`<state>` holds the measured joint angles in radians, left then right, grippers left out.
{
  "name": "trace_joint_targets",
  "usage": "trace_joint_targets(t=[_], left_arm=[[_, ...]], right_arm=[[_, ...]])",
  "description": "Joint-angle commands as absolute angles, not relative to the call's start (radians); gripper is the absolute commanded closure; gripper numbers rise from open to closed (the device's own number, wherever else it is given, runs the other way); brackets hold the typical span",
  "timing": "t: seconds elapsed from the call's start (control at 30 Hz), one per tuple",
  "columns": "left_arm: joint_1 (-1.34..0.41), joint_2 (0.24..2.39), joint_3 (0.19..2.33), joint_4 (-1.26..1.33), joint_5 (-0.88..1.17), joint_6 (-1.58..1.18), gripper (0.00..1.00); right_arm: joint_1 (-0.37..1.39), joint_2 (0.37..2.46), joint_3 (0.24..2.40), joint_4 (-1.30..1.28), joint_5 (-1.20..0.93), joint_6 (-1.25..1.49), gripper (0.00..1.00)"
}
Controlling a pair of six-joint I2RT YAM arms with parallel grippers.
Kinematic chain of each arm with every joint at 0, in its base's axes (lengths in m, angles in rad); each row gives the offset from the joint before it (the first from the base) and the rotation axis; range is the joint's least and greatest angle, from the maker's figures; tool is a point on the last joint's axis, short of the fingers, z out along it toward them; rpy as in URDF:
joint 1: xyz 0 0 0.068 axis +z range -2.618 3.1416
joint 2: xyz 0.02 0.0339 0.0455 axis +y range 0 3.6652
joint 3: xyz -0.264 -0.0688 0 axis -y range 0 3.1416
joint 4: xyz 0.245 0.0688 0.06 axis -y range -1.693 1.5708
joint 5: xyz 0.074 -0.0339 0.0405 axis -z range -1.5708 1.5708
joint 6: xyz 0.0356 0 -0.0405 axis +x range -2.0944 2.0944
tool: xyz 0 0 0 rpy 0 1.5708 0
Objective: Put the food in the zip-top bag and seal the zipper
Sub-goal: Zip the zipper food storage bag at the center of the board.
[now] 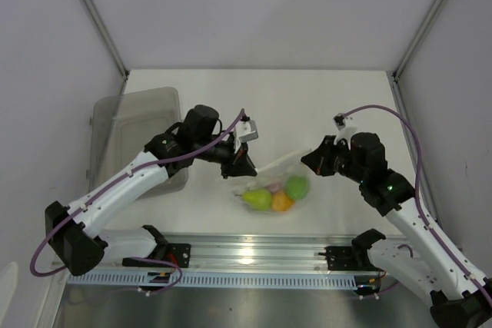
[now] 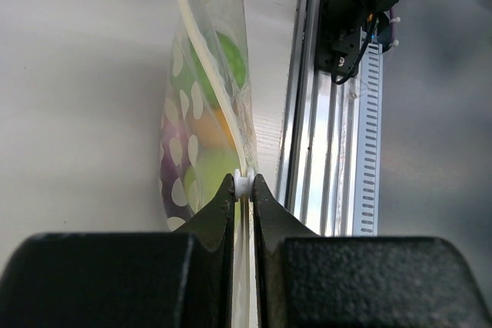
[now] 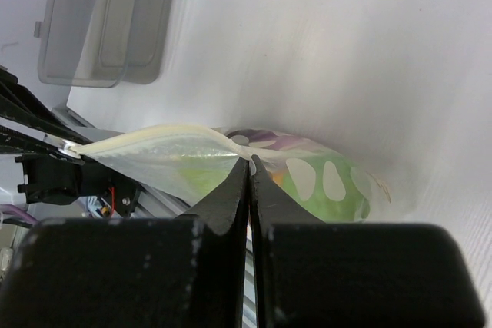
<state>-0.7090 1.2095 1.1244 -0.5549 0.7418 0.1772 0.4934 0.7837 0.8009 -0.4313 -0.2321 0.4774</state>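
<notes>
Both arms reach in over mid-desk, wrists turned toward each other. L gripper is pinched narrow on the zipper at its left end. R gripper is clamped tight on the same strip at the right end, w/ the strip stretched betw. them. The zip-top bag sags below it toward the desk's front edge, near the rail. Inside: green fruit, pear, orange fruit, eggplant only partly seen. Grey bin sits at the left edge behind the L arm, apart from the bag.
</notes>
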Motion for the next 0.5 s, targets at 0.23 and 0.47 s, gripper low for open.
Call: trace_joint_targets(t=[0.23,0.47], left_arm=[[-0.681,1.137,1.095,-0.54,0.726,0.13,0.99],[-0.666,1.1,1.052,-0.526,0.696,0.107,0.99]], right_arm=[[0.449,0.779,0.861,-0.471,-0.152,0.479,1.0],[0.439,0.769,0.856,-0.472,-0.156,0.483,1.0]])
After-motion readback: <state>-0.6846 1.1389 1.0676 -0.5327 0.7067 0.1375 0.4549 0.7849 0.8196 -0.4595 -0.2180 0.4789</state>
